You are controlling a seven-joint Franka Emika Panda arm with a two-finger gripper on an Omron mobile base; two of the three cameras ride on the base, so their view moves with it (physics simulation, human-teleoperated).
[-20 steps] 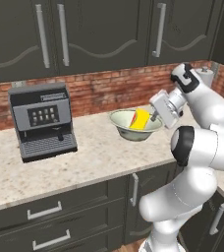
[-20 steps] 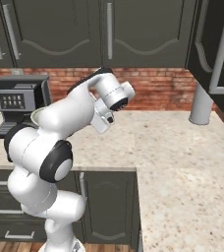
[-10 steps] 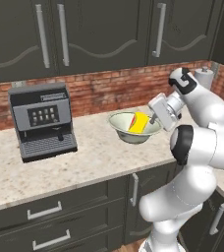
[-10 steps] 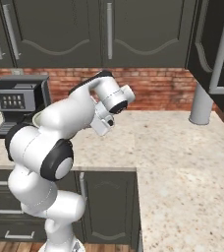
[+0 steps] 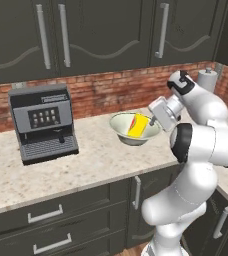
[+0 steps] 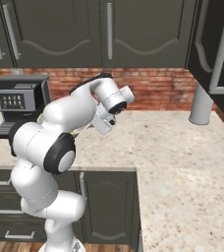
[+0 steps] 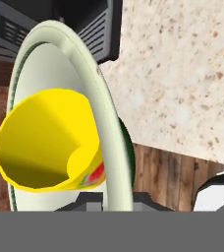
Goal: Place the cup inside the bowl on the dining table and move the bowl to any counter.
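**Bowl and cup arriving at the brick wall, held by a rim pinch**

The end effector is sitting narrow, clamping the right side of the bowl's rim, and in the hand view that pale lip is running straight down between the fingertips. The bowl is hanging over the back of the worktop, near the brick backsplash and well to the right of the coffee machine; whether its narrow base is touching the stone or floating just above is too close to call from here. The yellow cup is lying tipped inside, leaning on the bowl wall nearest the fingers, its open mouth facing the hand camera.

Judging how this load is handling: the bowl is looking like glazed ceramic, so stiff, fairly heavy for a thin edge grip, slick, and liable to chip if it is dropping hard. A pinch on one side of a wide flared rim is putting the weight off to the side, so the bowl is wanting to pivot in the fingers. The cup is light and loose, free to roll or slide as the bowl tilts. The rim is the sensible place to hold, deep over the lip, keeping the bowl level and lowering gently
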